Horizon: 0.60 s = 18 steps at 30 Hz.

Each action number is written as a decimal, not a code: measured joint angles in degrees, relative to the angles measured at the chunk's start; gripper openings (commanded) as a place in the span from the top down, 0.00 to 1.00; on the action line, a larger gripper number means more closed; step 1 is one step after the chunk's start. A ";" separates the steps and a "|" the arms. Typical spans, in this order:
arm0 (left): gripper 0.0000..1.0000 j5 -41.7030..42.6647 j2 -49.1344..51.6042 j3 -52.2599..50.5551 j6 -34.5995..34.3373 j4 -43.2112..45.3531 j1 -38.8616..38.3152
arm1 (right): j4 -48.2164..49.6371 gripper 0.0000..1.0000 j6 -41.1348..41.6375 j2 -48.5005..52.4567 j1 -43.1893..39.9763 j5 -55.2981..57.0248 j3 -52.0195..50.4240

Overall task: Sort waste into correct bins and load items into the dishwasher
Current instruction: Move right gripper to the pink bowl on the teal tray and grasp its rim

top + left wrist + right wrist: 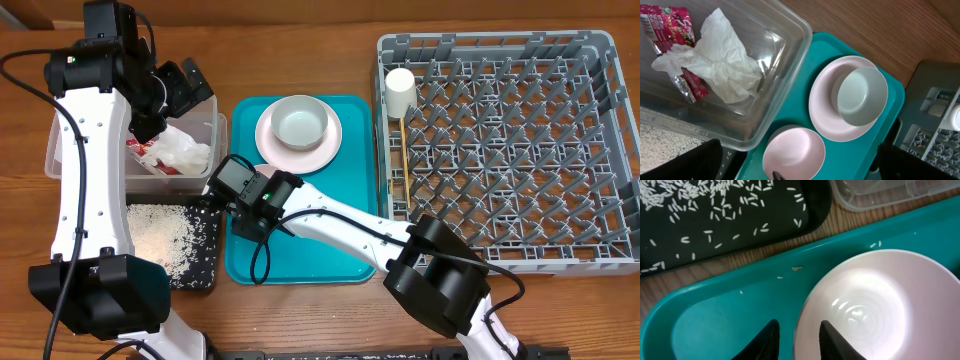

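My right gripper (799,324) is open, partly closed. Its jaws straddle the rim of a pink-white bowl (875,310) on the teal tray (715,320), one finger inside and one outside. In the overhead view that gripper (222,188) covers most of the bowl. My left gripper (180,95) hangs open and empty above the clear tub (215,135), which holds a red wrapper (670,25) and a white tissue (720,60). Rice (160,235) lies in the black tray (205,240). A plate (325,150) carries a pale bowl (300,122).
The grey dish rack (600,150) fills the right side. A pale cup (401,88) stands in its left column with chopsticks (407,170) below it. A few grains lie on the teal tray. The right arm crosses the tray's lower half.
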 measured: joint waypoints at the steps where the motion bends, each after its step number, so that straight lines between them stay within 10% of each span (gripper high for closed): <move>1: 0.00 0.00 0.00 0.00 0.00 0.02 0.00 | -0.02 0.75 -0.22 0.00 -0.02 0.15 0.00; 18: 0.00 0.00 0.00 0.00 0.00 0.02 0.00 | -3.58 0.82 -0.85 0.00 -0.07 1.09 0.00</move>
